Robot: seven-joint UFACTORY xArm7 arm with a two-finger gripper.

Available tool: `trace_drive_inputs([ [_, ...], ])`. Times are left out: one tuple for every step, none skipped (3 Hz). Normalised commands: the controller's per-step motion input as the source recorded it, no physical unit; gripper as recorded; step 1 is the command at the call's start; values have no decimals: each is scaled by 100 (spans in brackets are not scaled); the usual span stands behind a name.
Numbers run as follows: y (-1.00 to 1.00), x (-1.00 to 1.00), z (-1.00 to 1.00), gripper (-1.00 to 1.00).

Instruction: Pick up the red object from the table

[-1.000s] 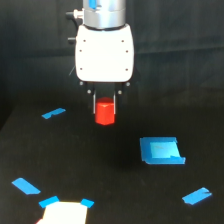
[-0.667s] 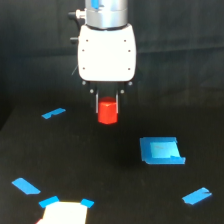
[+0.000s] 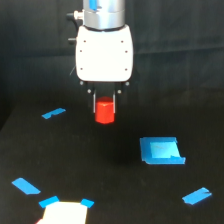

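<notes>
The red object (image 3: 105, 112) is a small orange-red block held between the two thin fingers of my gripper (image 3: 105, 106), which is shut on it. It hangs a little above the black table (image 3: 100, 165), just below the white gripper body (image 3: 104, 52). The block's upper part sits between the fingers and its lower part sticks out beneath them.
A blue square patch (image 3: 161, 150) lies on the exterior view's right. Blue tape pieces lie at the left (image 3: 53, 113), lower left (image 3: 26, 186) and lower right (image 3: 197, 195). A white patch with blue corners (image 3: 64, 211) sits at the bottom edge.
The gripper has stayed at about the same height with the red object held in it; the block still hangs over the table.
</notes>
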Motion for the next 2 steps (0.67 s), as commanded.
trace_drive_inputs([
  [-50,1,-22,-100],
  [-54,-8,-23,-100],
])
